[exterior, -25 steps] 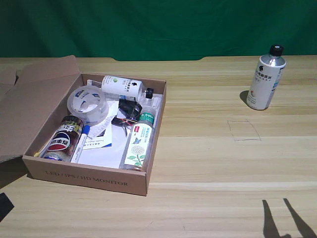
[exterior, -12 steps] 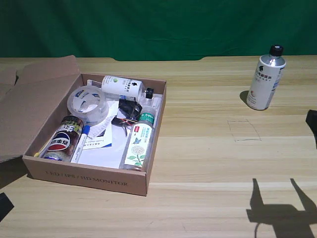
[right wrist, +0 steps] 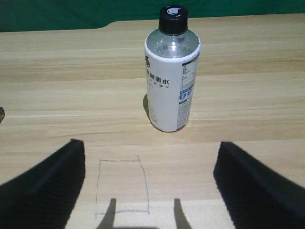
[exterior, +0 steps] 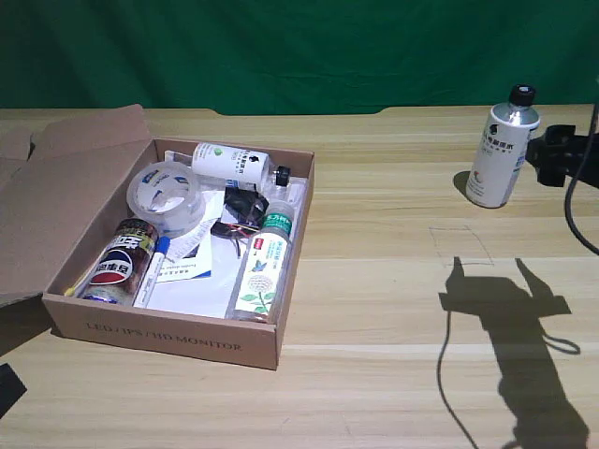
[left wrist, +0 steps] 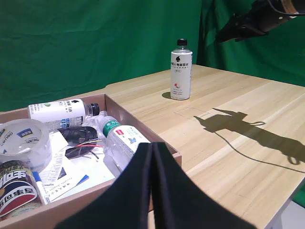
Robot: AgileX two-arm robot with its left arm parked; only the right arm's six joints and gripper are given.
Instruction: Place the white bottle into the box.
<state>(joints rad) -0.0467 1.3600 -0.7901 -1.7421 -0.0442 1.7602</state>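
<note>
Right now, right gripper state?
Right gripper: open, empty, short of the upright white bottle on the table.

A roll of clear tape [exterior: 166,195] lay beside a cola can [exterior: 119,262]; a green backdrop [exterior: 281,47] hung behind the wooden bench [exterior: 393,309].

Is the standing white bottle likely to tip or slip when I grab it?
The white bottle stands tall on a narrow base, so an off-center nudge may tip it. Its smooth round label could slip; squeeze mid-body. The tool is open, wide enough.
</note>
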